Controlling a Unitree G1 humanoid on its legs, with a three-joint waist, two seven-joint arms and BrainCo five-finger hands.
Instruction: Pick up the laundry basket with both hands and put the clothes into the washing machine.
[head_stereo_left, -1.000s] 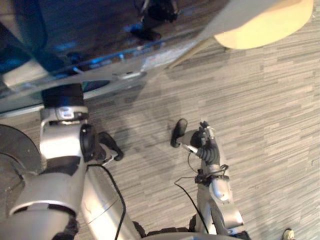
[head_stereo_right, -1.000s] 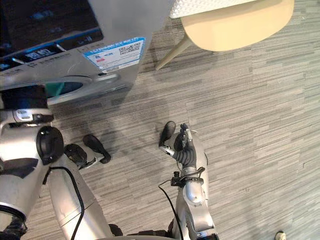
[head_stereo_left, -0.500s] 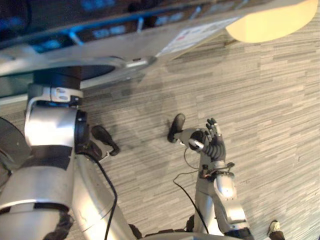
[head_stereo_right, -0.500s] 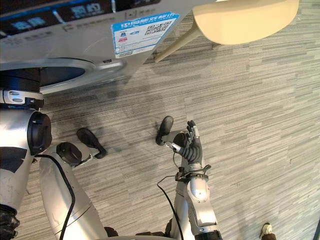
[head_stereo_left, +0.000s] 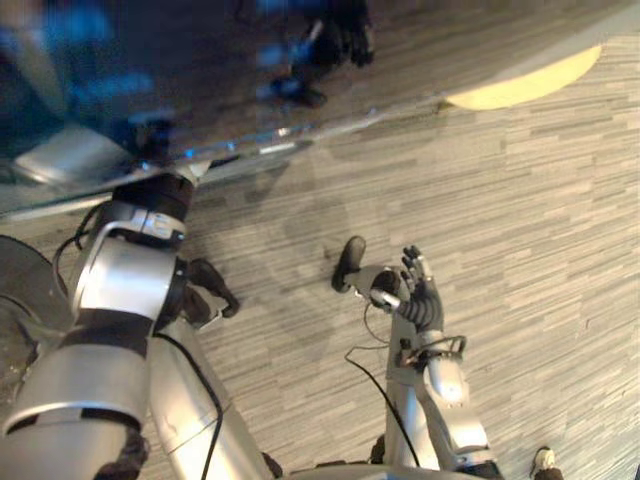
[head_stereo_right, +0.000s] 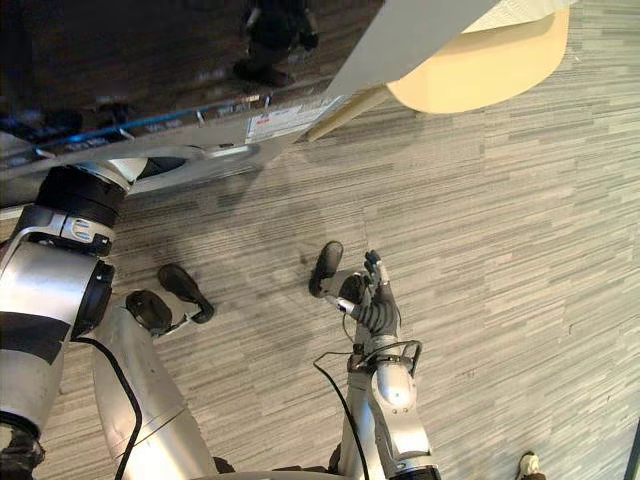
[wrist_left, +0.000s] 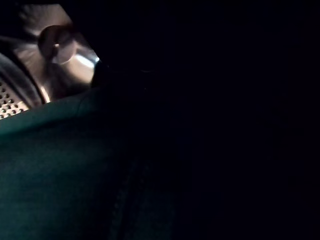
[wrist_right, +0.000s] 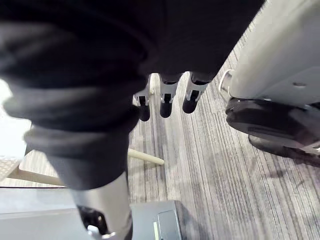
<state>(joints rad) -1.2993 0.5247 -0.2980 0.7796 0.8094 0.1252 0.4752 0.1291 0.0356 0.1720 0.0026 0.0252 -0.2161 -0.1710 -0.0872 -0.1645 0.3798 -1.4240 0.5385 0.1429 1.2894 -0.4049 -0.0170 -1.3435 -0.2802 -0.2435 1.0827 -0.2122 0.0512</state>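
Clothes: one dark green piece (wrist_left: 60, 150), probably a garment, lying inside the drum against its perforated metal wall (wrist_left: 12, 102).

Person's shoe (head_stereo_right: 527, 464): one, pale, on the floor at the nearest edge.

Right hand (head_stereo_right: 372, 296): one, held above the floor well apart from the machine, fingers (wrist_right: 167, 102) straight and loosely spread, holding nothing.

Floor (head_stereo_right: 500, 250): grey, striped planks.

Left arm (head_stereo_right: 60, 260): one, reaching up into the machine's round opening. The left hand is hidden inside, and its hold cannot be told.

Washing machine (head_stereo_right: 230, 150): one, grey front with a dark glossy panel, standing beyond both arms.

Chair (head_stereo_right: 480, 65): one, beige seat on pale legs, just beside the machine, farthest off.
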